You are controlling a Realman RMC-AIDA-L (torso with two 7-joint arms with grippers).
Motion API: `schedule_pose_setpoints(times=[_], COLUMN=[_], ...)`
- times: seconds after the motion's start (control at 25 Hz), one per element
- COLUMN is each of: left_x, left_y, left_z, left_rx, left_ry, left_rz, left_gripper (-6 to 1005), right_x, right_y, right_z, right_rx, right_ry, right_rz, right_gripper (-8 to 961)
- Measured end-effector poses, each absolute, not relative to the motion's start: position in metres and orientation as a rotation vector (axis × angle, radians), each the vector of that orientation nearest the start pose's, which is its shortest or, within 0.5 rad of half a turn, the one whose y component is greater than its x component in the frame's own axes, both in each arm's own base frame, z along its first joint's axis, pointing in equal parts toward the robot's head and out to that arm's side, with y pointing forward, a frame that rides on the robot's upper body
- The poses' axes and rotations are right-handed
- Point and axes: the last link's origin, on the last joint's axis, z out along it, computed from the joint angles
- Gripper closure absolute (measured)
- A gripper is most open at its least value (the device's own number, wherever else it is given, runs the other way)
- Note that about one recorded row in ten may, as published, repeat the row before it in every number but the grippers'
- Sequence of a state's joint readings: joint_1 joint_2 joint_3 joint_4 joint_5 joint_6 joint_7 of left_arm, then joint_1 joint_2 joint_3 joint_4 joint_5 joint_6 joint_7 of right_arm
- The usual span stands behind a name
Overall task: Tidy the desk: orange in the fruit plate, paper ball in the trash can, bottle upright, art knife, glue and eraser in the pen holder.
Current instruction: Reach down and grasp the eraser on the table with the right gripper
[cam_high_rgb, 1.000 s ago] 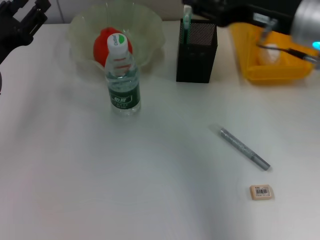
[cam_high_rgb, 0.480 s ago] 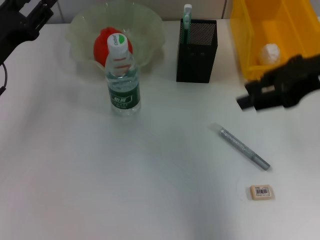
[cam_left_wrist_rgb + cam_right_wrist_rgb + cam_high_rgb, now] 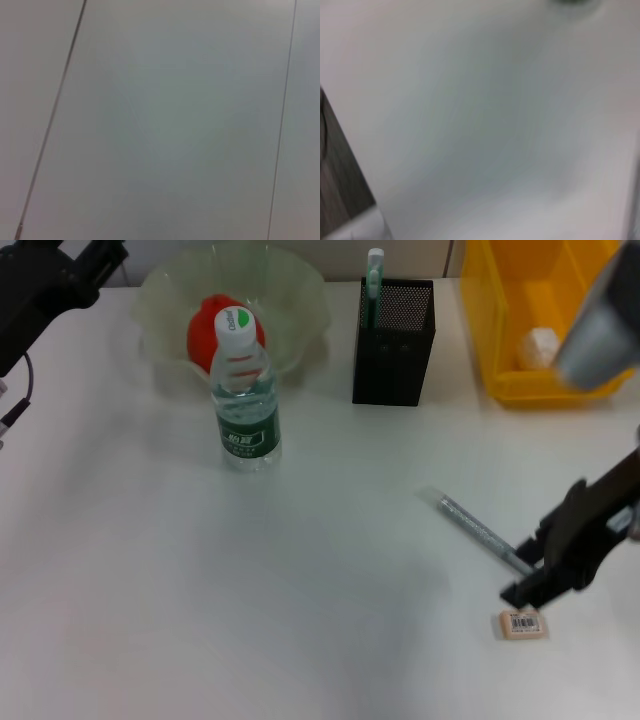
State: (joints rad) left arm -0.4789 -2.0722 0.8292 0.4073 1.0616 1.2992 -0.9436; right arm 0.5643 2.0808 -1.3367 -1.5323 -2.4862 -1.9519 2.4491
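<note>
The small beige rectangular eraser lies on the white tabletop, with the black right pincer just above it; whether its jaws are open I cannot tell. The grey art knife lies beside it, so this looks like the pickup step, next calling for a descent, then carriage to the black mesh pen holder. The left pincer is parked at the far corner.

The left gripper at the far left is showing matte black, blocky, angular housing, with a thin dark cable looping down from it beside a small white tag at the edge. On the right, the right gripper is appearing as black, elongated, angular links, while a smooth, rounded silver-grey arm segment is showing above it.
</note>
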Motion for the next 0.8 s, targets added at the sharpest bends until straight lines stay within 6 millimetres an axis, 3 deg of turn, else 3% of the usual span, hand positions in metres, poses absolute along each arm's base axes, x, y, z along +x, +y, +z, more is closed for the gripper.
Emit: schedule_pose_setpoints(times=[0.28, 0.8], left_x=[-0.265, -0.266], left_y=[0.373, 0.375], left_z=[0.033, 0.032], left_rx=[-1.929, -1.924], left_ry=[-0.514, -0.528], left_rz=[-1.121, -1.114], left_gripper=[372, 371], right_x=[0.173, 0.168], right_y=[0.304, 0.307], right_z=[-0.012, -0.035], right_rx=[-2.833, -2.854], right_ry=[0.696, 0.490], right_rz=[-0.968, -1.061], right_gripper=[307, 288])
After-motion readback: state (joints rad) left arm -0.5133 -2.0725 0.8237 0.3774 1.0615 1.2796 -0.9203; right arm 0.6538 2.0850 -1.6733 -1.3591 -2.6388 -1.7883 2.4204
